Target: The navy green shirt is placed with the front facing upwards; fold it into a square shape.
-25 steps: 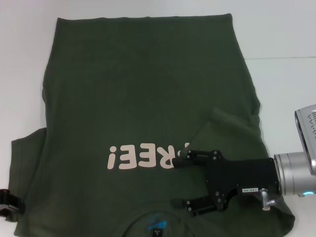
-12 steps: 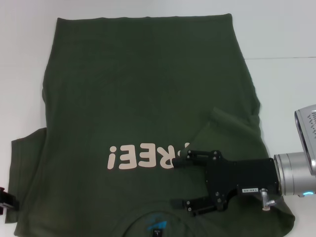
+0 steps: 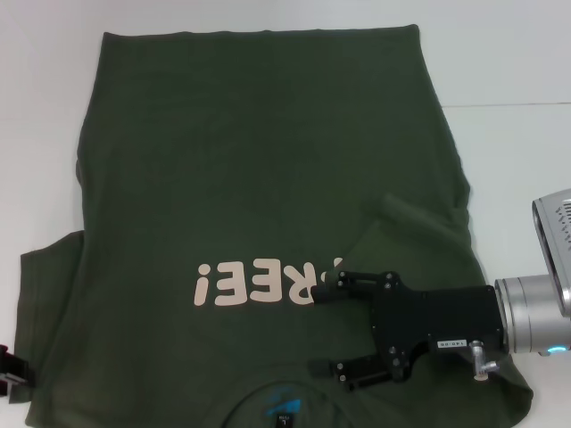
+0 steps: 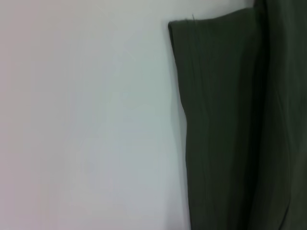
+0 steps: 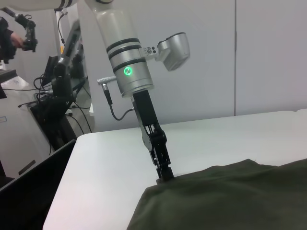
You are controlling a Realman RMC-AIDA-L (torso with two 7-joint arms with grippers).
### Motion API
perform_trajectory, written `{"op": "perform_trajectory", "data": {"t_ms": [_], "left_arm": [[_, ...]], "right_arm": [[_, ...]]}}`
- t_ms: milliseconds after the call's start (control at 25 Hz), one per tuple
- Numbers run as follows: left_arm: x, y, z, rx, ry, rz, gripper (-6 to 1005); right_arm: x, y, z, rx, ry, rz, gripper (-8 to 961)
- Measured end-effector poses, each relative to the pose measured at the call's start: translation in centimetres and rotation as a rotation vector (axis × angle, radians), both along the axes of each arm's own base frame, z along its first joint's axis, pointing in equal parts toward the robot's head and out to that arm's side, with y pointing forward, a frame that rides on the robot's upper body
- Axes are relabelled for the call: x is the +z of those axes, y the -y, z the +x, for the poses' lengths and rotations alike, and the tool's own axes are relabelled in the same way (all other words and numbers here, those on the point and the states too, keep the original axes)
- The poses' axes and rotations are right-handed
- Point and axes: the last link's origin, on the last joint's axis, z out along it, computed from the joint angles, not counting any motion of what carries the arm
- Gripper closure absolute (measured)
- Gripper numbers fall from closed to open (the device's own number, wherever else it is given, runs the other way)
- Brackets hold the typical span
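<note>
Right gripper (image 3: 328, 328) spread over navy green shirt (image 3: 259, 178), folded sleeve just behind; closing shallow risks missing fabric.

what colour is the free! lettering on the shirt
Pale pink, on the dark olive-green shirt; the lettering shows best in the head view, upside down from there.

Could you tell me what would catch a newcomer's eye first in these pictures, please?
The navy green shirt fills most of the white table, front up, with its pale pink "FREE!" print upside down in the head view. The right claw hangs open over the shirt beside the print, above the folded-in right sleeve. The left claw touches the left sleeve's edge at the near left.
</note>
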Motion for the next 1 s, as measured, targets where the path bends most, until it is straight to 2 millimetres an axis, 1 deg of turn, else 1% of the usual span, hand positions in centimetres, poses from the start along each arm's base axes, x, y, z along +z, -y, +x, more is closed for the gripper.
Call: {"op": "perform_trajectory", "data": {"t_ms": [680, 880, 1000], "left_arm": [[-0.50, 0.00, -0.06, 0.010, 0.013, -0.012, 618], [-0.42, -0.03, -0.19, 0.014, -0.007, -0.005, 646], [-0.50, -0.01, -0.27, 0.018, -0.022, -0.014, 723]], "right_arm": [[-0.06, 0.10, 0.06, 0.001, -0.001, 0.000, 27], [-0.07, 0.09, 0.03, 0.000, -0.002, -0.002, 27], [-0.07, 0.09, 0.02, -0.001, -0.002, -0.003, 27]]}}
